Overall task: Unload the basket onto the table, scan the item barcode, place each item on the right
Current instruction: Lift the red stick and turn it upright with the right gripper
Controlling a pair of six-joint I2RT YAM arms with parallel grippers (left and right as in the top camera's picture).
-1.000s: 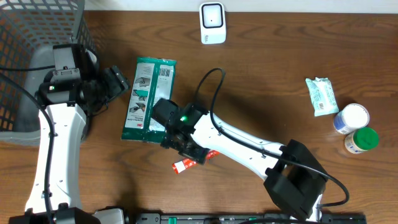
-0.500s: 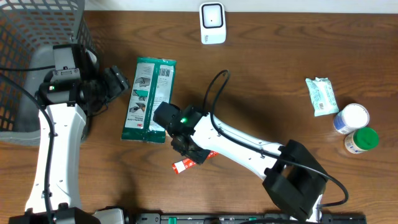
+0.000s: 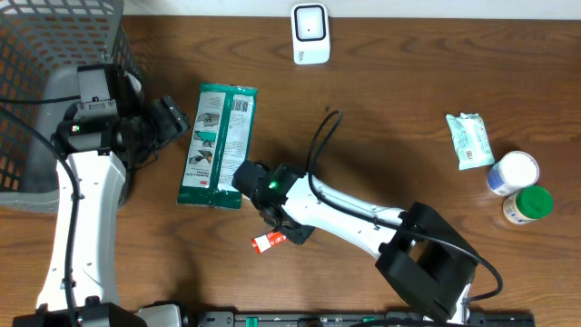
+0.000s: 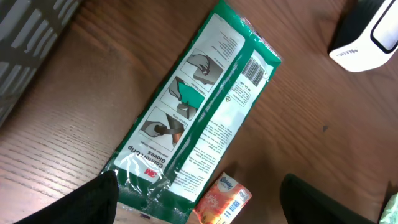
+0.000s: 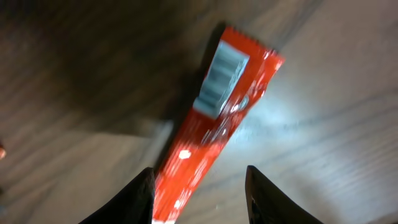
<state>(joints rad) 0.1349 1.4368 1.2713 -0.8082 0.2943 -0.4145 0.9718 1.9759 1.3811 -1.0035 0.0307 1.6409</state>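
An orange-red long, thin pack lies at the front middle of the table, its barcode patch facing up in the right wrist view. My right gripper is down over the pack. The jaws straddle its near end. The left finger touches it and a gap shows before the right finger. My left gripper hovers open beside a green glove package, holding nothing. A small orange tissue pack shows between its fingers far below.
A white scanner stands at the back middle. A grey wire basket fills the back left corner. At the right edge lie a wipes packet and two bottles, one with a green lid.
My right gripper's jaws have narrowed round the long, thin pack, and the wrist has shifted slightly right and toward the front. The left arm has not moved.
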